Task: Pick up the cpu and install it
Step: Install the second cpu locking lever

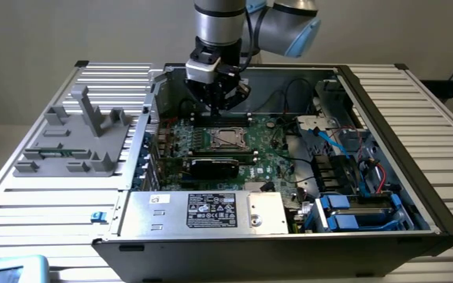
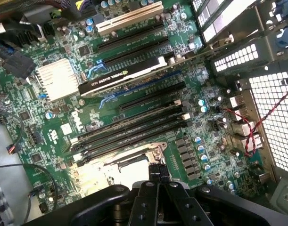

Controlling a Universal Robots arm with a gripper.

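The cpu (image 1: pixel 226 138) lies flat in the socket on the green motherboard (image 1: pixel 270 156), inside the open computer case, its silver top showing. My gripper (image 1: pixel 217 110) hangs above the board just behind the socket, clear of the chip. In the wrist view the two black fingertips (image 2: pixel 154 170) are pressed together, so the gripper (image 2: pixel 158 170) is shut with nothing visible between them. Below them the bright metal socket area (image 2: pixel 127 170) is partly hidden by the fingers.
A black graphics card (image 1: pixel 214 167) (image 2: pixel 125 77) stands in a slot in front of the socket. The silver power supply with a black label (image 1: pixel 210 211) fills the case front. A grey fixture (image 1: pixel 77 138) sits on the slatted table at the exterior view's left. Cables and blue drive bays (image 1: pixel 353 212) crowd the right.
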